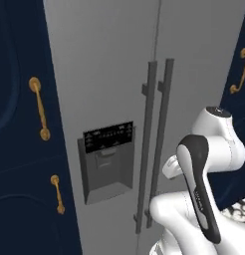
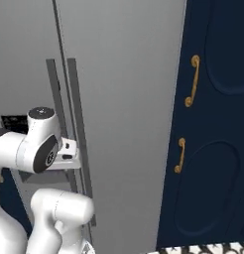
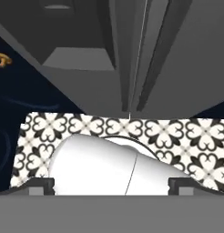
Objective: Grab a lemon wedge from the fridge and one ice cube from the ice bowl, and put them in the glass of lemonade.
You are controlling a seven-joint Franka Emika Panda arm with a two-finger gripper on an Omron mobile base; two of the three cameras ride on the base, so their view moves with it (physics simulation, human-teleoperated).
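The fridge (image 1: 119, 74) stands with both grey doors shut, straight ahead of the jaws, and its two long dark vertical handles (image 1: 154, 144) run side by side along the seam where the doors meet. In the hand view those same handles rise from the middle of the picture, just beyond and above the gap between the jaws, with the seam a thin pale line between them. The black dispenser panel (image 1: 108, 134) sits on the door to one side of the handles, above a grey recess; in the hand view it shows as a grey box-like hollow up and to the side of the jaws. The jaws (image 3: 112, 184) stand wide apart with nothing between them; their two small dark tips rise at the bottom of the hand view, one at each side. In the right base view the hand's pale body sits close against the handles at about mid-height, though whether it touches them cannot be told. Navy cabinets (image 1: 20, 149) with gold handles (image 1: 39, 107) flank the fridge on both sides. Below the fridge, nearer the jaws in the hand view, lies a floor (image 3: 186, 136) of black-and-white patterned tiles.
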